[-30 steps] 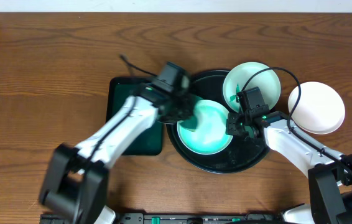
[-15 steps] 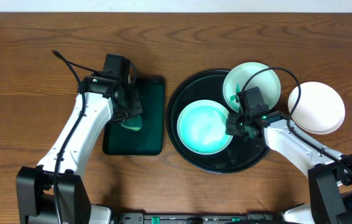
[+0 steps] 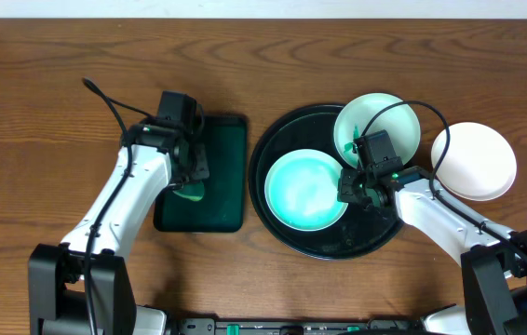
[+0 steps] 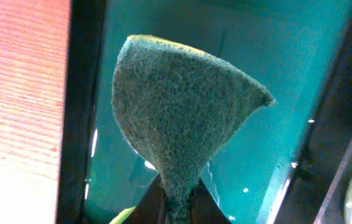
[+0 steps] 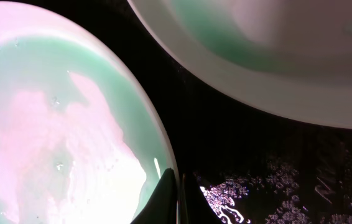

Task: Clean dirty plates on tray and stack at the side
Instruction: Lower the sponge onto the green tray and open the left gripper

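Risks, as judged:
- The left fingers were clamped on one narrow corner of the sponge, and the rest fanned out free above the green tray, left of centre. With so small a bite, the sponge could twist or pull out when pressed on a plate.
- The right fingers were together, tips at the right rim of the near plate. I could not tell whether they pinched the rim or only touched it. The plate looked wet, so a slip or a sideways shove was possible.
- The far plate overlapped the upper right rim of the black tray and could rock or slide if nudged.

Appearance:
- Near plate: lower left of the black tray, glossy, pale mint, no smudge visible.
- Far plate: white to mint, with a small green mark near its lower left edge, so probably not yet cleaned.
- A third plate, plain white, lay on the tabletop to the right, just beside the black tray.
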Tool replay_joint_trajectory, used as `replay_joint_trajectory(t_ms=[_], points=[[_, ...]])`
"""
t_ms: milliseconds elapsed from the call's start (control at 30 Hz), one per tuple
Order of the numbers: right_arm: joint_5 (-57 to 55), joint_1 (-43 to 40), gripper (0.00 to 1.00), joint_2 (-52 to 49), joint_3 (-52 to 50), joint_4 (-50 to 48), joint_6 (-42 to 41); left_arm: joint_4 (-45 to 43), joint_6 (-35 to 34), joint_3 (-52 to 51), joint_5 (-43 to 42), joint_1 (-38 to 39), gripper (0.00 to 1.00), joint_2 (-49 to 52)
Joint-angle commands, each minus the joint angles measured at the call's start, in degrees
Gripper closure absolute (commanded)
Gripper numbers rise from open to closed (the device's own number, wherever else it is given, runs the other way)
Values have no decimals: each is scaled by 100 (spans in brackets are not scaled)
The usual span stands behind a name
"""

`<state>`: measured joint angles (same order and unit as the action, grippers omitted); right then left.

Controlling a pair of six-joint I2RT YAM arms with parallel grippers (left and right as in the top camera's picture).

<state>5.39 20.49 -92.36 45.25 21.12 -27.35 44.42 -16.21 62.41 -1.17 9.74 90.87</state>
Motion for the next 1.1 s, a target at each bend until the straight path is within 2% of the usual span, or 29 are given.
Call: replay_joint_trajectory(t_ms=[0, 467, 833, 1067], points=[[111, 94, 99, 20, -7, -37, 44, -238, 98, -299, 107, -37, 93, -26], [109, 94, 99, 20, -7, -37, 44, -791, 98, -817, 382, -35, 93, -26], [111, 94, 99, 20, -7, -37, 44, -879, 98, -820, 387, -37, 93, -26], [111, 94, 99, 20, -7, -39, 44, -879, 96, -820, 734, -35, 93, -26]])
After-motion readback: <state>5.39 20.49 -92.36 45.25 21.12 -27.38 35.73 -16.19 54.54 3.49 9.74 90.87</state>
